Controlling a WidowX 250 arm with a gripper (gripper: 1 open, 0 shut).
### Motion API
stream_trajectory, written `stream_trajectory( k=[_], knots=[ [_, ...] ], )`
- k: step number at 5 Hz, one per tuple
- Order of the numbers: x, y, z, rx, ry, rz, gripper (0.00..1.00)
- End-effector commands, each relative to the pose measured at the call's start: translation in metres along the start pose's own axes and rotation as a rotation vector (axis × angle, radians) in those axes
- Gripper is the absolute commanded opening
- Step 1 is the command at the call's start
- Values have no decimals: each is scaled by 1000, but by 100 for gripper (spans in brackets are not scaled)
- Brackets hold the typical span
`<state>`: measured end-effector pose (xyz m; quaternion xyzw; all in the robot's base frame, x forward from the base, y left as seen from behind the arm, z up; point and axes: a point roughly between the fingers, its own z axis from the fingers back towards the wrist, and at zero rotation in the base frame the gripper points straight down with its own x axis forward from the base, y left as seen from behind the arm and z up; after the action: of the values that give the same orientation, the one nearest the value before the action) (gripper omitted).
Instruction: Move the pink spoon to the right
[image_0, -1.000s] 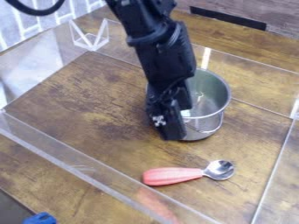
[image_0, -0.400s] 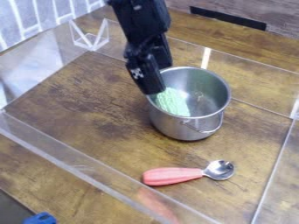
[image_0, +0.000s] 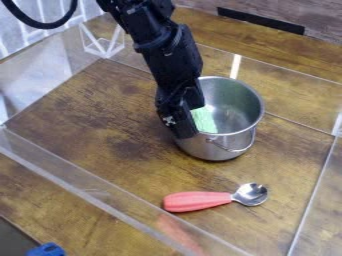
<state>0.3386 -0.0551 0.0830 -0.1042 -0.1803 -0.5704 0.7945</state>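
Observation:
The pink spoon (image_0: 214, 199) lies flat on the wooden table near the front, with its pinkish-red handle to the left and its shiny silver bowl to the right. My gripper (image_0: 178, 118) hangs from the black arm at the back left. It points down at the left rim of the steel pot (image_0: 230, 140), well behind the spoon and apart from it. Its jaws look open and hold nothing. A green item (image_0: 205, 120) lies inside the pot, partly hidden by the gripper.
A low clear plastic wall (image_0: 80, 175) runs around the wooden table. A clear plastic stand (image_0: 102, 40) sits at the back left. A blue object (image_0: 47, 250) shows at the bottom left corner. Bare wood lies to the right of the spoon.
The gripper left the pot's front side, swung up and to the left, then came down at the pot's left rim. Spoon and pot have not moved.

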Motion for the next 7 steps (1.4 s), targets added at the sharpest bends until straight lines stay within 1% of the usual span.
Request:
stream_trajectory(
  k=[1, 2, 3, 4, 5, 6, 7],
  knots=[
    [21, -8, 1, 85, -28, 47, 100],
    [22, -26, -22, 77, -63, 26, 100],
    [18, -31, -41, 55, -89, -7, 100],
    [20, -36, -59, 10, -109, -63, 100],
    [28, -42, -67, -35, -140, -115, 100],
    [24, -46, -67, -43, -158, -99, 100],
    [22, -54, -64, -42, -170, -76, 0]
  ],
)
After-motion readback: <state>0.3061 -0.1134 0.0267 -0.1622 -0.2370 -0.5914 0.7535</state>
